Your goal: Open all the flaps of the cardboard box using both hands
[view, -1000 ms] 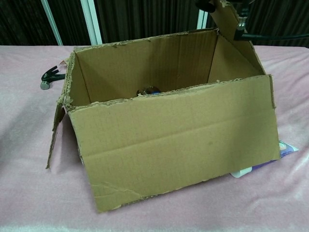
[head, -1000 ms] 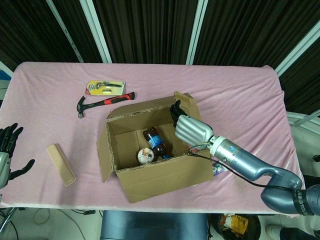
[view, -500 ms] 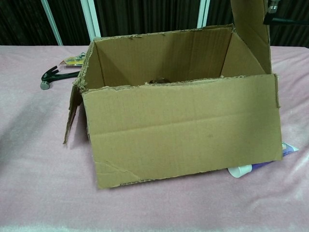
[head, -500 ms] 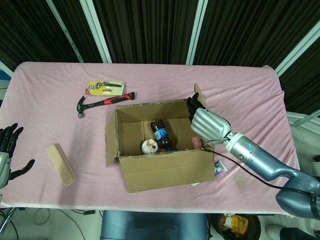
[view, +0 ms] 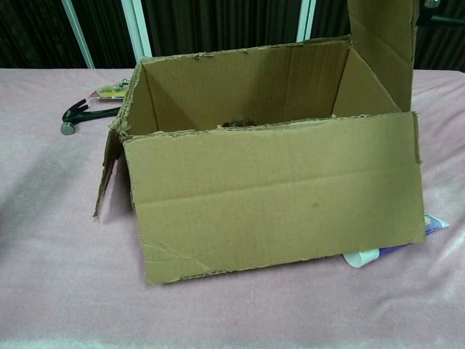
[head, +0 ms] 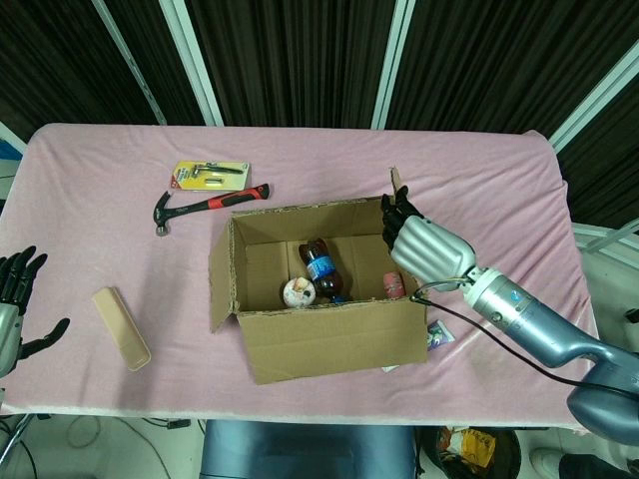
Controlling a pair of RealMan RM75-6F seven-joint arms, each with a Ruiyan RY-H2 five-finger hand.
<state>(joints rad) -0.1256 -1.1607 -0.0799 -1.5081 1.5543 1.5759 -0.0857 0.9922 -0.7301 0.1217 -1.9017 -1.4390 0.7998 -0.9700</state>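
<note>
The cardboard box (head: pixel 334 339) stands open-topped in the middle of the pink table, seen close up in the chest view as the box (view: pixel 276 196). Its right flap (head: pixel 395 184) stands upright, and in the chest view that flap (view: pixel 381 43) rises above the rim. The left flap (view: pixel 107 171) hangs down outside. My right hand (head: pixel 427 246) is at the box's right rim, its dark fingertips at the upper part of the right flap. My left hand (head: pixel 12 296) hovers open at the table's left edge, far from the box.
Inside the box lie a bottle (head: pixel 321 265), a round can (head: pixel 298 291) and a pink-capped item (head: pixel 392 283). A hammer (head: pixel 210 205) and a yellow pack (head: pixel 210 176) lie behind the box. A tan block (head: pixel 122 327) is at the left, and a tube (view: pixel 392 251) pokes out under the right corner.
The box has swung round to sit square to the table edge. My right hand moved right with the flap, which now stands upright. The left hand has not moved.
</note>
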